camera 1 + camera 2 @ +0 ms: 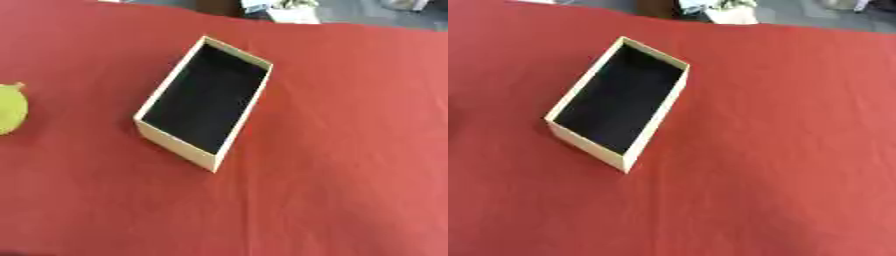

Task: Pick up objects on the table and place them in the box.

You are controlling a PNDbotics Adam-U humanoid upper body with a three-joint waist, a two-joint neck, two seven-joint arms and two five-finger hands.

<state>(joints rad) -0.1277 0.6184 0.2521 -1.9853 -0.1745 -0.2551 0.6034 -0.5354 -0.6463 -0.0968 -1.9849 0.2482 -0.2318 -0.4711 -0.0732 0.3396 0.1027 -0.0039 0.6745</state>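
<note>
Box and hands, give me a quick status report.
Both hands out of view. Box open, tan walls, dark inside, nothing in it. One yellow-green round object at the left edge of the red tablecloth, apart from the box. Nothing blocking.

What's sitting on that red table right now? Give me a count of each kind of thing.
Open box, cream walls, dark inside: 1
Yellow-green round thing, cut by the left eye view's left edge: 1
Total on the red tablecloth: 2
No robot hand shows.

Box mid-table — round object far left.
</note>
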